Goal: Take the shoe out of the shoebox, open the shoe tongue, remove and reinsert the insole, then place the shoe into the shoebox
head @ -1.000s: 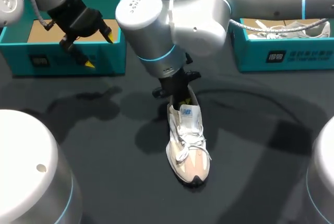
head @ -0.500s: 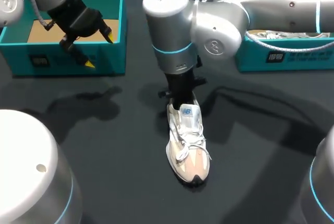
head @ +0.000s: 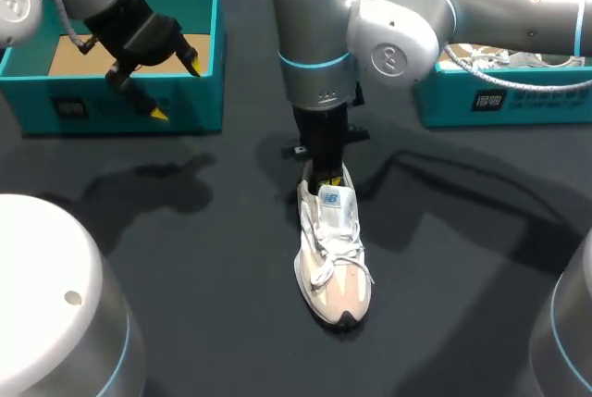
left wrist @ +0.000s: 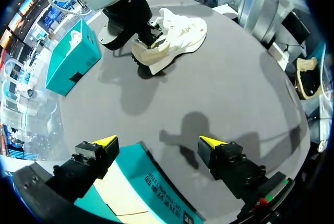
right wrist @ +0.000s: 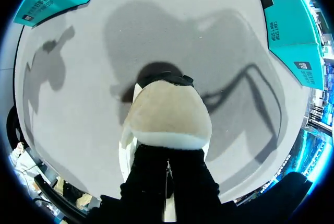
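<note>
A white and beige shoe (head: 333,258) lies on the dark table, toe toward me, heel away. My right gripper (head: 324,176) comes straight down at the heel end, its fingers pressed together and shut, tips dipping into the shoe's opening behind the tongue. In the right wrist view the black fingers (right wrist: 156,182) meet over the shoe's beige heel (right wrist: 167,114); whether they pinch anything is hidden. My left gripper (head: 176,89) hangs open and empty over the front wall of the left teal shoebox (head: 120,105). From the left wrist, this gripper (left wrist: 156,141) faces the shoe (left wrist: 175,33) from afar.
A second teal shoebox (head: 499,96) stands at the back right with another white shoe (head: 504,53) inside. The left box (left wrist: 151,192) shows a bare cardboard floor. Dark tabletop surrounds the shoe on all sides.
My right arm's upper links have swung to the right and stand more upright over the heel. The shoe and my left arm have stayed put.
</note>
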`<state>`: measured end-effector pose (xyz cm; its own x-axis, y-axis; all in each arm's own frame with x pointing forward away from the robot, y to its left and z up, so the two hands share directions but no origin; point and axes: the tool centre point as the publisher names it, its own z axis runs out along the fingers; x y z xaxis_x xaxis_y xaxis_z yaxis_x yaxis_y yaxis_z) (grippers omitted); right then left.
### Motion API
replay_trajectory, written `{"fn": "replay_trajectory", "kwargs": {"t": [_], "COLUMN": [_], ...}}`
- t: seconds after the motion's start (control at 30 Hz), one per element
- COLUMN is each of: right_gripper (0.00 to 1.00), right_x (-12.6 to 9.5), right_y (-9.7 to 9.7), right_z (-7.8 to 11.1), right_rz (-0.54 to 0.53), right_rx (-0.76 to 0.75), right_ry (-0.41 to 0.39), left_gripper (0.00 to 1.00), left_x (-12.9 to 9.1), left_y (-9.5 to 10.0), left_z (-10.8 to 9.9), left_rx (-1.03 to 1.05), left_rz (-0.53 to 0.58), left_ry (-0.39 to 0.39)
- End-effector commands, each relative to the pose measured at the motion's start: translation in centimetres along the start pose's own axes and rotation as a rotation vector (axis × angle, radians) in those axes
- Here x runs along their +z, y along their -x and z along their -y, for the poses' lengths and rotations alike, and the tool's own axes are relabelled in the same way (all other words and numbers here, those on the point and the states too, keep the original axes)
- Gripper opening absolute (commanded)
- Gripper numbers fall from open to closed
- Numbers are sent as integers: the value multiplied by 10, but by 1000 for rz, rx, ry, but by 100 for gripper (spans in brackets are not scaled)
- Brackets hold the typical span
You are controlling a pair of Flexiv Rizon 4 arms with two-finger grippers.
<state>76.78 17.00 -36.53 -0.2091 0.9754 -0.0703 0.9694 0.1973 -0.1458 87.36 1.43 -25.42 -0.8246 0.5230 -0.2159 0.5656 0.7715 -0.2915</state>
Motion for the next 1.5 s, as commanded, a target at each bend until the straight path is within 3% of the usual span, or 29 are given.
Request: {"fn": "replay_trajectory", "kwargs": {"t": [0.03,0.3,0.63,0.8,1.13,1.3,1.5], "right_gripper": [0,0,13,33,53,100,100], "right_x": [-13,-13,-12,-13,-11,-10,-8], "right_y": [-3,-2,-6,-13,-19,-21,-20], "right_z": [0,11,28,33,38,40,43], "right_rz": [2,-31,-63,-65,-82,-93,-102], "right_rx": [-3,27,72,86,101,107,116], "right_ry": [-18,-70,-105,-145,-171,-174,-168], "left_gripper": [100,100,100,100,100,100,100], "left_x": [0,0,0,0,0,0,0], "left_y": [-1,-1,-1,-1,-1,-1,-1], "left_z": [0,0,0,0,0,0,0], "left_rx": [0,0,0,0,0,0,0], "left_rz": [0,0,0,0,0,0,0], "left_ry": [2,2,2,2,2,2,2]}}
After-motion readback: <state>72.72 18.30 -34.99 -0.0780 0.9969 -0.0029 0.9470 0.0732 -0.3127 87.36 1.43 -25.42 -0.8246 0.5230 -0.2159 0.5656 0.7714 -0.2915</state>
